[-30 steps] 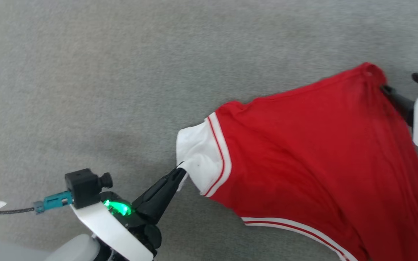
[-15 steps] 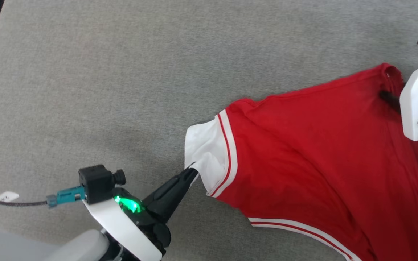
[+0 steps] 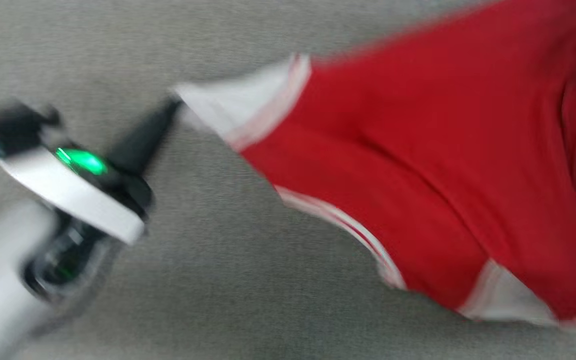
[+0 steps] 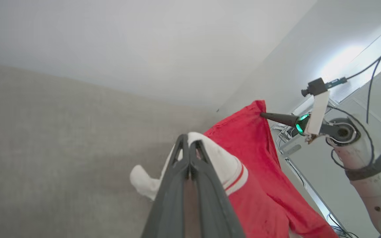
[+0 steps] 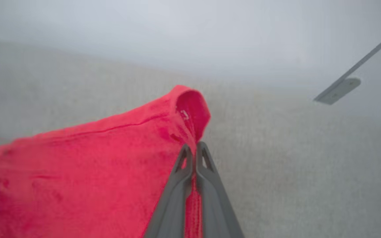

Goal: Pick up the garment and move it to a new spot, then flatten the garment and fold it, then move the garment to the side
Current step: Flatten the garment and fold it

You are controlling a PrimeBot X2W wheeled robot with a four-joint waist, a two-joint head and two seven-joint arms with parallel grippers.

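1. Plainly, the red, white-sleeved, stripe-trimmed jersey garment [image 3: 418, 150] hung stretched between both hands above the grey felt-like surface [image 3: 248, 290]. The head view was badly blurred, so we could not tell whether its lowest folds touched that surface.
2. We saw the dark, long-fingered left hand [image 3: 174, 106] clamped shut on the short white sleeve [image 4: 223, 162], with the cuff bunched around its fingertips.
3. We saw the right hand [image 5: 193, 147] pressed closed on a red corner of the cloth, near a small pale tag, with a strip of red pinched between its two fingers.
4. We judged the cloth light, thin and thoroughly limp. It sagged between the two grips and creased into long folds toward the right hand, so it would drape and swing rather than keep any shape.
5. We judged it not fragile, though the knit looked smooth enough to slide out of a shallow pinch if pulled hard sideways.
6. We thought the best holds were seams and doubled edges such as sleeve cuffs, shoulder seams and hem corners, because thicker layers gave the fingers more to bite.
7. We reckoned two well-separated holds, as here, suited carrying it to a new spot and laying it flat, since tension between them would pull out wrinkles.
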